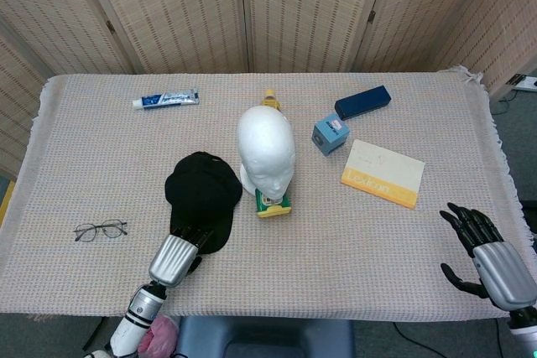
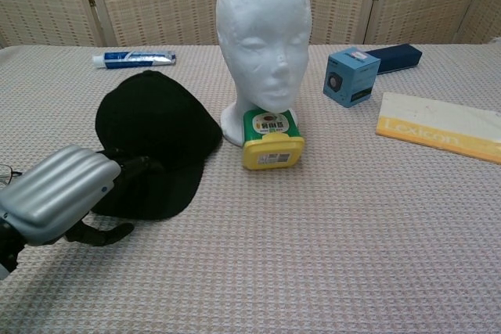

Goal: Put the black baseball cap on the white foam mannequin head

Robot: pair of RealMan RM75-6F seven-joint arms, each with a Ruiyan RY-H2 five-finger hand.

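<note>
Head view: the black baseball cap (image 1: pixel 203 194) is seen lying flat on the table (image 1: pixel 101 157), just left of the white foam mannequin head (image 1: pixel 266 153), which stands upright near the table's centre. The left hand (image 1: pixel 177 256) is placed at the cap's near brim edge, with its fingers (image 1: pixel 191 235) reaching onto the brim; whether the brim is actually gripped cannot be told. The right hand (image 1: pixel 487 251) is noted at the table's near right corner, well apart from all objects, fingers spread and nothing held. A yellow-lidded container (image 1: pixel 273 204) touches the mannequin's base. Also recorded: eyeglasses (image 1: pixel 100 230), a toothpaste tube (image 1: pixel 165 99), a small blue box (image 1: pixel 331 134), a dark blue case (image 1: pixel 362 101), and a yellow-edged book (image 1: pixel 383 172).

Chest view: the left hand (image 2: pixel 59 194) is seen at the cap's (image 2: pixel 153 138) near brim, its thumb lying on the cloth below the brim edge. The mannequin head (image 2: pixel 264 33) stands bare. The right hand is not shown here.
</note>
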